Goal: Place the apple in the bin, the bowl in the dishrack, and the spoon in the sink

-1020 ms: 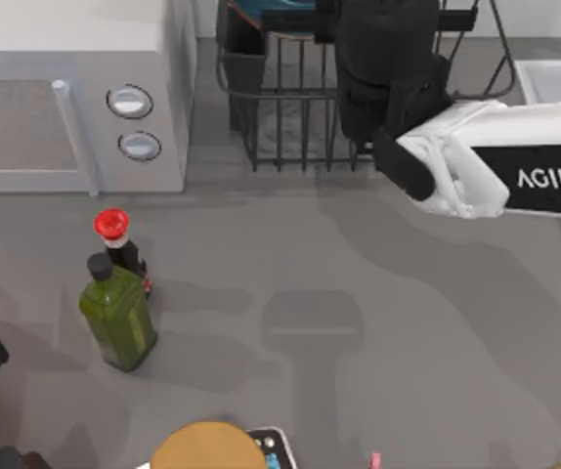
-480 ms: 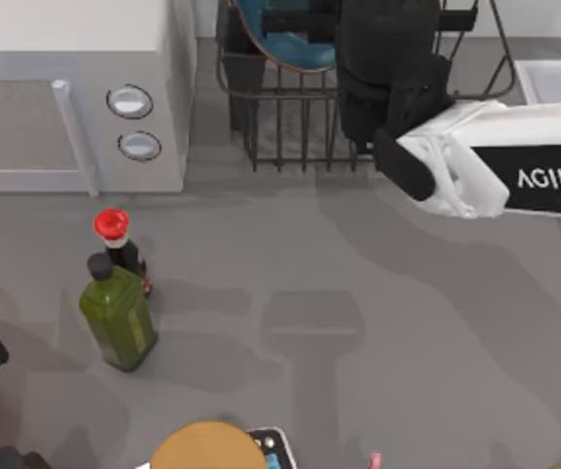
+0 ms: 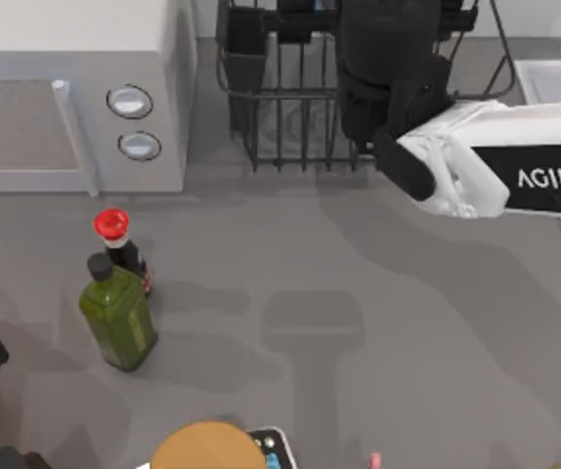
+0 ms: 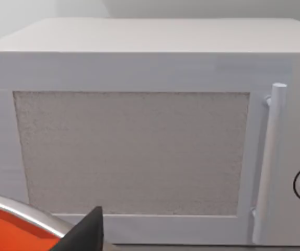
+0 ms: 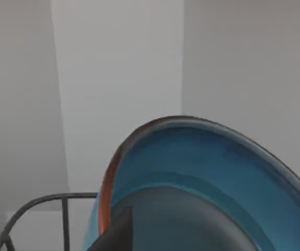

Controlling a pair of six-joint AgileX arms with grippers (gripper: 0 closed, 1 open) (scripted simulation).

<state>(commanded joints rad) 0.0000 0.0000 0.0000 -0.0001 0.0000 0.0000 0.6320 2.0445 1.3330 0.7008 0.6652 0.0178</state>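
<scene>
Bowl [image 5: 207, 167] fills much of the right wrist view, its teal inside facing the camera and its thin reddish-brown rim showing along one edge, tilted up on edge above a black wire of the dishrack [image 3: 290, 117]; a dark finger [image 5: 181, 219] of the right gripper lies across the bowl's inside, so the gripper looks to be pinching the bowl, though its tips are hidden in the top view.

Writing: the white forearm of the right arm [image 3: 496, 171] bears the letters "AGILE", cut off by the picture's right edge; no other lettering can be read.

Counted in the top view: one grey microwave [image 3: 65, 98] at the upper left, with two round knobs [image 3: 130, 101]; two bottles standing just beside each other at the left, one dark with a red cap [image 3: 111, 224] and one green [image 3: 117, 313]; one black wire dishrack at the top centre, with one dark cutlery cup [image 3: 244, 59] at its left corner; one white rim of the sink [image 3: 554, 83] at the upper right; one round tan thing [image 3: 207, 447] at the bottom edge.

The right arm reaches from the right side over the dishrack's right part; the left arm sits parked at the far left edge, its wrist view facing the microwave door, and whether the left gripper [image 4: 84, 232] is spread or pressed together cannot be told.
</scene>
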